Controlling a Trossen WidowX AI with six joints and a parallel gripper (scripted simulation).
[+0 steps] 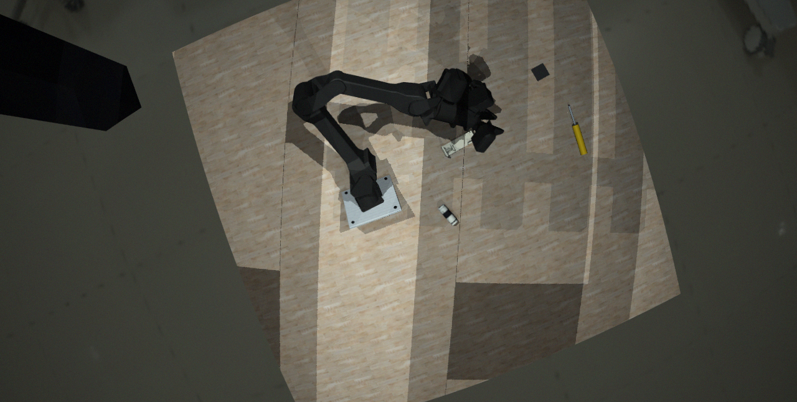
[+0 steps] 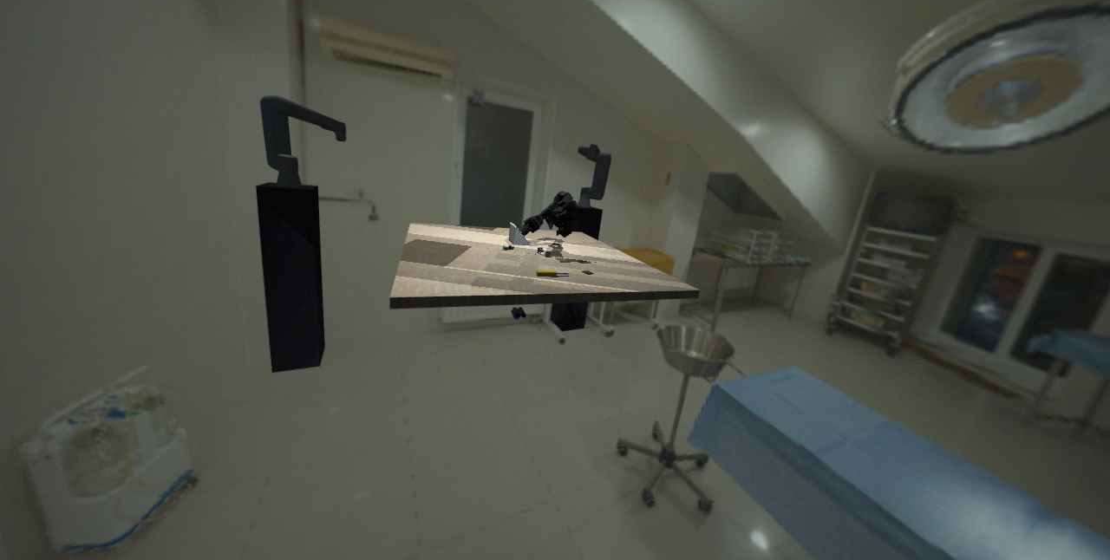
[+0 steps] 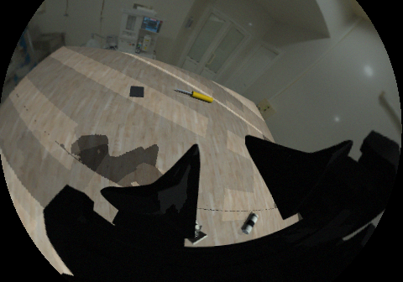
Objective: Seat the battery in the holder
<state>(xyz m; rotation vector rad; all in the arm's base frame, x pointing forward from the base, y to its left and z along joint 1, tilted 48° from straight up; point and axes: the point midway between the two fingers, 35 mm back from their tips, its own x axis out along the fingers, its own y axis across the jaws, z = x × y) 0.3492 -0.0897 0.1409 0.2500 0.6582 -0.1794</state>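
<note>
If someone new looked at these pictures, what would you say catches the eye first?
The black arm sprawls across the pale wooden table, its hand partly open and empty beside the white holder. The battery lies apart, near the arm's grey base plate, not yet picked up. Off by the far edge, a yellow screwdriver stands out.

The table top (image 1: pixel 390 288) is pale wood-grain in tan and beige bands with darker brown patches. On it, the arm (image 1: pixel 356 93) and gripper (image 1: pixel 483 127) are black on a light grey base plate (image 1: pixel 390 207). The holder (image 1: pixel 456 146) is off-white, the battery (image 1: pixel 448 215) black-and-white banded. Beyond the holder lie a yellow-handled screwdriver (image 1: pixel 578 134) and a small black square (image 1: pixel 539 71).
</note>
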